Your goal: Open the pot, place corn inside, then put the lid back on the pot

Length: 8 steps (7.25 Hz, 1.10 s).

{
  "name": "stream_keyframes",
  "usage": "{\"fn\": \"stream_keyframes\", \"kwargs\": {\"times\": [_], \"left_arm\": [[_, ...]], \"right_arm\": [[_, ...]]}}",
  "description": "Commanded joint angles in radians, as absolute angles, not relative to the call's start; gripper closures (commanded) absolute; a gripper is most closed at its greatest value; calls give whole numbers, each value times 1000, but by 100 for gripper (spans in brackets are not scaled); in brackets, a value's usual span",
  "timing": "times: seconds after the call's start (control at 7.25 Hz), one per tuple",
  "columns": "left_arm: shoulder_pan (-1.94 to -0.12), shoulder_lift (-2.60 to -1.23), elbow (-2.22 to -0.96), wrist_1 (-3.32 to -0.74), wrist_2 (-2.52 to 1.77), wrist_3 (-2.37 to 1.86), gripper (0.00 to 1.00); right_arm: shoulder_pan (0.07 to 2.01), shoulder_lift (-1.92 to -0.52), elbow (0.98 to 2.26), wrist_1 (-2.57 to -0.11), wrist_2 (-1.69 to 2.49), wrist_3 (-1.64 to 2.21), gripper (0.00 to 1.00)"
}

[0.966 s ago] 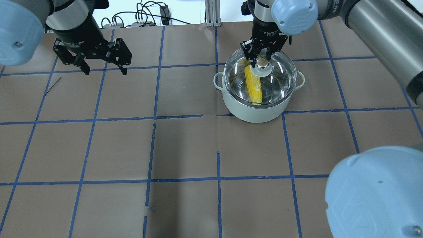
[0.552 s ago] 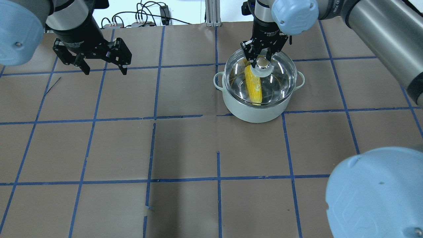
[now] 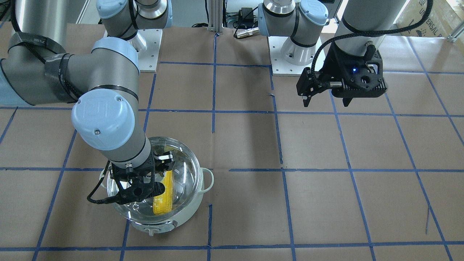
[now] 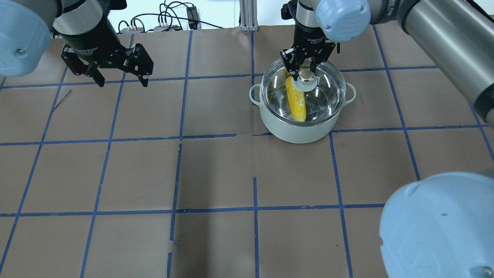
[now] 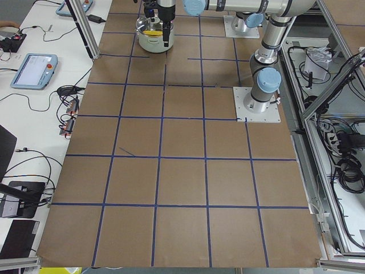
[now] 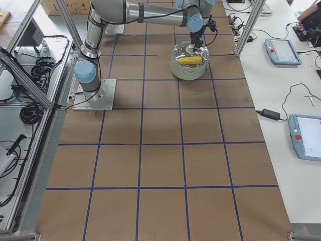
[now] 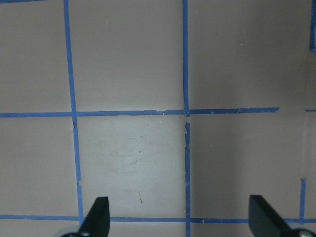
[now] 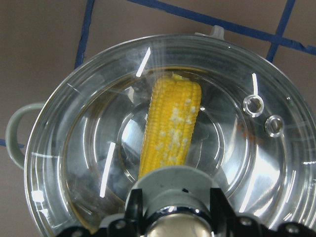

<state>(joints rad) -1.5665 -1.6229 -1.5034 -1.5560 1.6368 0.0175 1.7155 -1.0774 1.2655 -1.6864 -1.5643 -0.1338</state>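
The pale mint pot (image 4: 297, 133) stands on the right half of the table. The clear glass lid (image 4: 324, 96) rests on its rim. The yellow corn (image 4: 296, 100) lies inside, seen through the glass, also in the right wrist view (image 8: 170, 123). My right gripper (image 4: 305, 68) holds the lid's knob (image 4: 305, 75). Its fingers are closed on the knob. My left gripper (image 4: 121, 82) is open and empty, high over the far left of the table. In its wrist view (image 7: 175, 217) it sees only paper.
Brown paper with a blue tape grid (image 4: 216, 135) covers the table. Cables and a power strip (image 4: 166, 21) lie past the far edge. The pot's control knob (image 3: 154, 229) faces away from the robot. The arm bases (image 3: 293, 54) are bolted at the robot's side.
My right gripper still holds the knob while the lid stays seated on the pot. The left arm has not moved.
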Motion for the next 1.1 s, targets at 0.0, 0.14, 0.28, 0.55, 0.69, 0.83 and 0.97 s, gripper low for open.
{"fn": "stream_keyframes", "kwargs": {"times": [0.0, 0.14, 0.28, 0.55, 0.69, 0.83, 0.97], "left_arm": [[-1566, -1623, -1503, -1555, 1637, 17, 0], [-1566, -1623, -1503, -1554, 1637, 17, 0], [-1566, -1623, -1503, -1555, 1637, 17, 0], [-1566, -1623, -1503, -1554, 1637, 17, 0], [-1566, -1623, -1503, -1554, 1637, 17, 0], [-1566, -1623, -1503, -1554, 1637, 17, 0], [-1566, -1623, -1503, -1554, 1637, 17, 0]], "right_arm": [[1718, -1078, 1267, -1698, -1568, -135, 7], [1720, -1078, 1270, -1698, -1569, -133, 1], [1718, -1078, 1272, -1698, -1571, -133, 1], [1718, -1075, 1273, -1698, -1572, -135, 1], [1718, -1072, 1273, -1701, -1577, -140, 1], [1704, -1072, 1273, -1703, -1580, -140, 1], [1697, -1072, 1273, -1703, -1610, -143, 1]]}}
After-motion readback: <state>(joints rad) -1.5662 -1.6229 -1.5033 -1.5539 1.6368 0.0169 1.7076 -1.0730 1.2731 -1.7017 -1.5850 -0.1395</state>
